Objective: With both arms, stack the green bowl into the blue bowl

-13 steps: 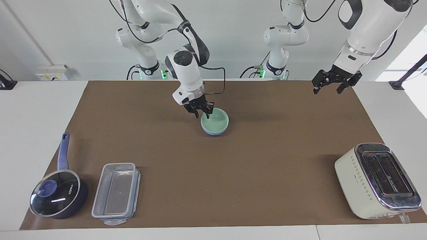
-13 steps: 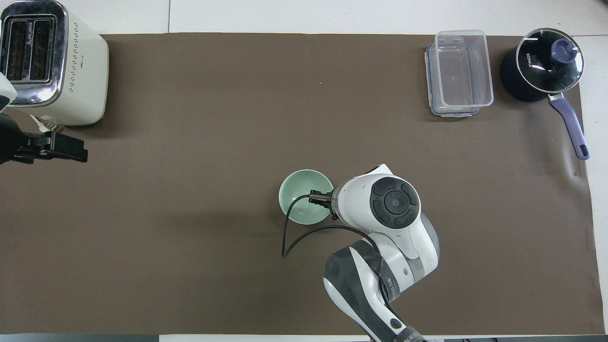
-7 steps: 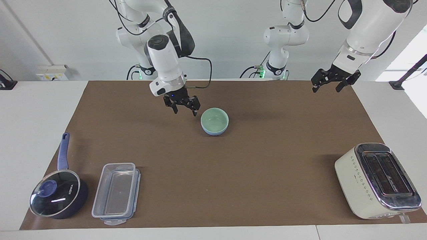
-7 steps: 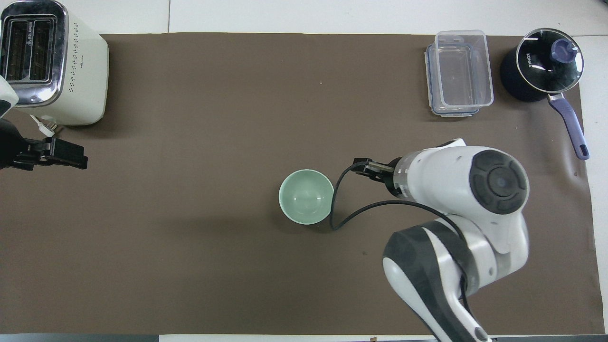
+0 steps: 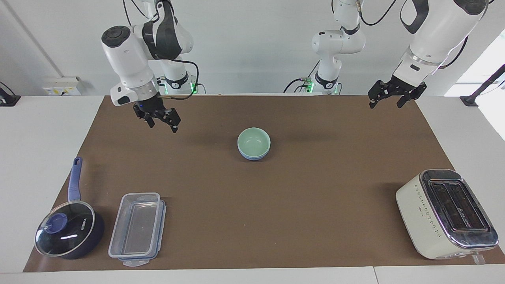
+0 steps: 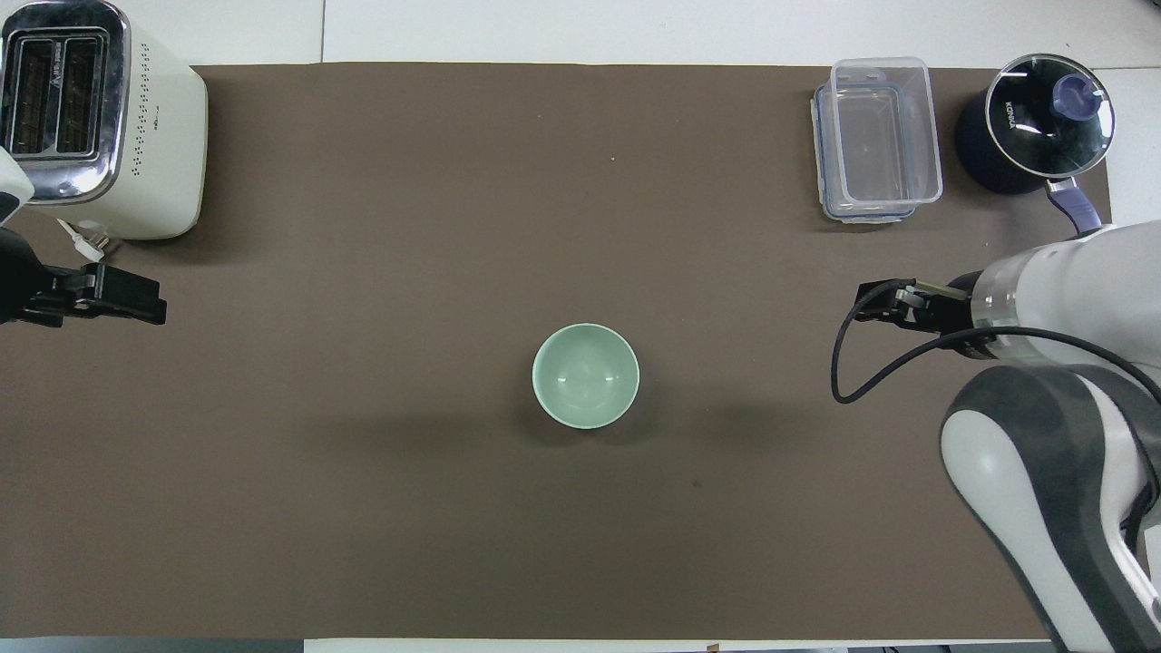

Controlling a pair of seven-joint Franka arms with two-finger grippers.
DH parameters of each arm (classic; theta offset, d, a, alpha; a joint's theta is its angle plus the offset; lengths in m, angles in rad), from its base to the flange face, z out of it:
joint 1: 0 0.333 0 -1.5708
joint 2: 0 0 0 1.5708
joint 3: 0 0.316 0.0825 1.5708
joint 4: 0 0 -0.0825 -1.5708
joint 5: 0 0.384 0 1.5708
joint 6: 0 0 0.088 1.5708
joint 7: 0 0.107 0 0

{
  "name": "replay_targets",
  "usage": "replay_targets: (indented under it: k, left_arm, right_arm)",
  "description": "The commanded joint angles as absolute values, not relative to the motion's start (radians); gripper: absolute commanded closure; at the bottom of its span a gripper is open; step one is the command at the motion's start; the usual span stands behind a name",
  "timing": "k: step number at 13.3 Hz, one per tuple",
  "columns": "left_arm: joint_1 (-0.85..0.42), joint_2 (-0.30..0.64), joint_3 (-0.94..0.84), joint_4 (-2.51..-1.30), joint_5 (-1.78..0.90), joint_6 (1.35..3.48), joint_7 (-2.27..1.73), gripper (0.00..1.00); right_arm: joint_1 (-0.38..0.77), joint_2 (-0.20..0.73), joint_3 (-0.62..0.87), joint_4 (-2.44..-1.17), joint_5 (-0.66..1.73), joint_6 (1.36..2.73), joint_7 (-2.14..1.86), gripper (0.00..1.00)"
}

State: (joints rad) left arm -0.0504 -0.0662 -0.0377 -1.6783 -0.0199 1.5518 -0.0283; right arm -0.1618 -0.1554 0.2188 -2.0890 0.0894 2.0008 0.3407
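We see the green bowl nested inside the blue bowl, whose rim shows only as a thin blue band under it in the facing view; from overhead the green bowl covers it completely. The stacked pair stands upright on the brown mat near the middle of the table, free of both grippers. The right gripper hangs in the air over bare mat toward the right arm's end of the table, well apart from the bowls, its two fingers spread and released with nothing between them; overhead we find it over the mat beside the saucepan's handle. The left gripper hangs over the mat's edge at the left arm's end, fingers also parted and empty, and this arm waits there. Farther from the robots than the bowls, toward the right arm's end, we note a dark blue saucepan with a glass lid and, just beside it, a clear plastic container. A cream toaster sits at the left arm's end, also farther from the robots than the bowls.
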Motion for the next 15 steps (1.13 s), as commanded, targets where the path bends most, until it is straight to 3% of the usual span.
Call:
replay_targets:
  k: [1,9,15]
  left_arm:
    - [-0.049,-0.072,-0.032,-1.671,-0.026,1.537,-0.034,0.00]
    - [-0.051,-0.072,-0.032,-1.671,-0.026,1.537,-0.032,0.00]
    - [-0.051,-0.072,-0.032,-1.671,-0.026,1.537,-0.032,0.00]
  right_arm:
    - [-0.204,-0.126,0.233,-1.975,0.065,1.912,0.230,0.00]
    - [-0.182,0.008,0.238,-1.654,0.003,1.743,0.230,0.00]
    - [-0.173,0.000,0.216,-1.632,-0.015,1.681,0.224,0.00]
